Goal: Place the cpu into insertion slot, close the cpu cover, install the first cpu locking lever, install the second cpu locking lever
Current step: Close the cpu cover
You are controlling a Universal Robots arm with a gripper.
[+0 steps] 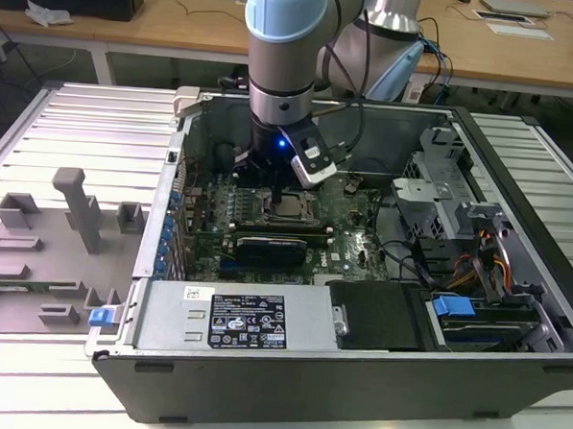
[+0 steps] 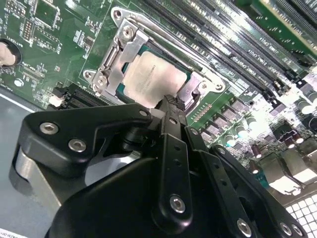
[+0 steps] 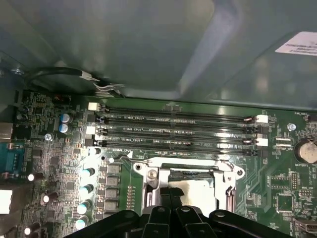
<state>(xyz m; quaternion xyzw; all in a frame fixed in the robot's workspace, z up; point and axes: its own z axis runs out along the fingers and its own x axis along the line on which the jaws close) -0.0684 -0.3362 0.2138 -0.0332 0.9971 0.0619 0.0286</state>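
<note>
So the cpu (image 2: 151,79) is already sitting in the slot (image 1: 293,209), pale face up. The cover (image 2: 118,62) looks like it's lying down around it, with the window framing the chip. The gripper (image 2: 171,103) is clenched, with nothing I can see between the fingers. Its tip is right at the edge of the cpu where the cover's rim runs (touching or just above, can't tell from the second wrist view). In the exterior view the arm hangs straight over the socket, inside the case (image 1: 258,386).

What worries me:

- **Point load:** a closed tip that narrow puts all the force in one spot. If it bears on the chip face rather than the cover's metal, it could scratch the cpu or tilt it in the slot. A tilted cpu under a clamped cover means bent contacts.
- **Rocking cover:** if the cover isn't fully flat, a push near one edge could make it rock or spring up.
- **Skidding:** smooth metal plus a thin tip is a recipe for sliding off onto the board (image 2: 44,39) and its little parts.
- **Tight neighbours:** the memory slots (image 3: 178,131) sit just beside the socket, so a sideways slip that way would be bad too.
</note>
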